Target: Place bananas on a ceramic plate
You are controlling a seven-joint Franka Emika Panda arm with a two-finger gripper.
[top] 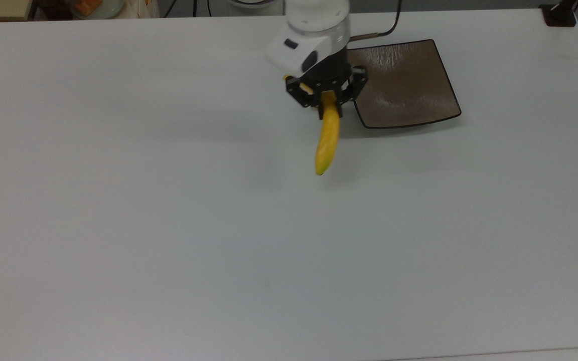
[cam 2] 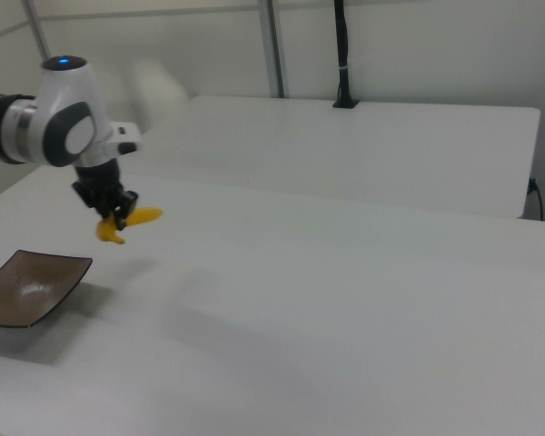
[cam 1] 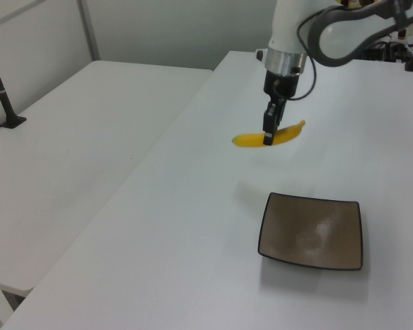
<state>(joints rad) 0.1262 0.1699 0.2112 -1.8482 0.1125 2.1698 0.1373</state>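
My gripper [top: 328, 104] is shut on a yellow banana [top: 327, 141], held in the air above the white table. It grips the fruit around its middle, and the greenish tip points toward the top view's bottom. In the left view the banana [cam 1: 251, 140] hangs level from the gripper [cam 1: 268, 140], beyond the square brown ceramic plate [cam 1: 312, 231]. The plate [top: 409, 80] is bare and lies just to the gripper's right in the top view, its left edge partly behind the gripper. In the right view the banana [cam 2: 145, 217] hangs from the gripper [cam 2: 120, 218] above and right of the plate [cam 2: 27, 287].
A second white table [cam 1: 62, 158] stands at the left view's left, with a black stand [cam 1: 1, 96] on it. A black mount [top: 560, 14] sits at the top view's far right table corner. A dark cable [top: 389, 27] trails from the wrist.
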